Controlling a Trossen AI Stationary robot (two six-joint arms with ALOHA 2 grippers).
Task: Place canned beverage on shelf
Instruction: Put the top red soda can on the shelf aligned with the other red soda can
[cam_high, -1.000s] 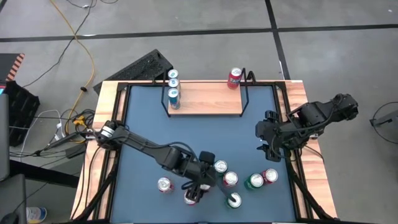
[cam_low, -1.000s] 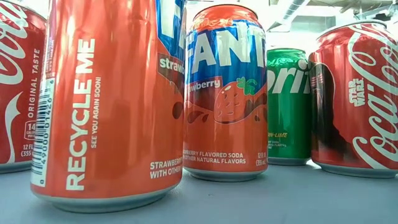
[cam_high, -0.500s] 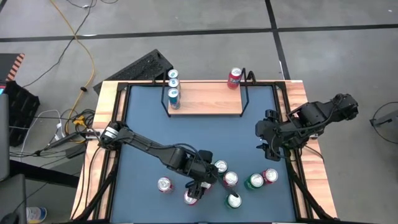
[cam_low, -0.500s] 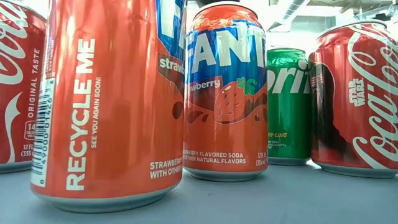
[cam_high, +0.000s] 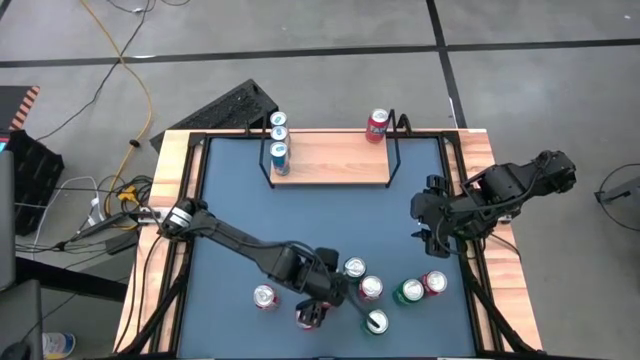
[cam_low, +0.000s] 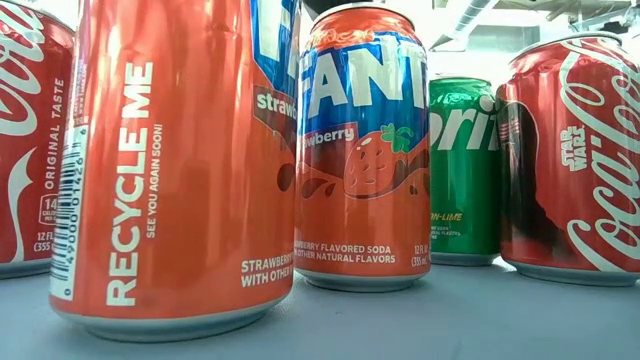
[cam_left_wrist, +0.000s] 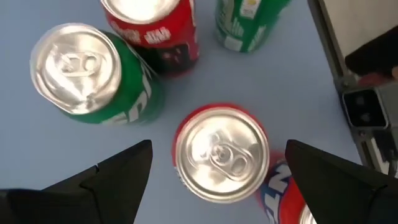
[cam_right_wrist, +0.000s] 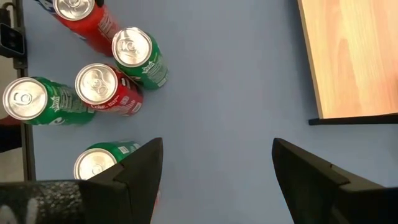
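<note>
Over the past second the left hand (cam_high: 312, 306) has come down a little over the blue worktop (cam_high: 240, 210) and now hangs directly above a red strawberry soda can (cam_high: 308, 317); its wrist view shows the 2 fingers spread wide on either side of that can's silver top (cam_left_wrist: 219, 154), touching nothing. Judged from this, the arm has lined up on its next can and a descent to grip it looks imminent, though no can has left the cluster.

Left to right, a red cola can (cam_high: 264, 297) stands alone near the front-left, then another strawberry can, then the targeted can, then a tight group of 5 more cans (cam_high: 368, 288) spreading toward the right rim. Room is tight: a green can (cam_left_wrist: 93, 71) and another red can (cam_left_wrist: 155, 28) stand close beside the target, so spread fingers could nudge them.

At the far edge the shelf (cam_high: 330, 157) holds a row of blue cans (cam_high: 278, 140) at its left end and 1 red can (cam_high: 377, 125) near its right frame; the board between them lies bare. The middle of the worktop offers an open carry path.

The right hand (cam_high: 432, 232) waits over the right side, unmoved, fingers apart and empty.
</note>
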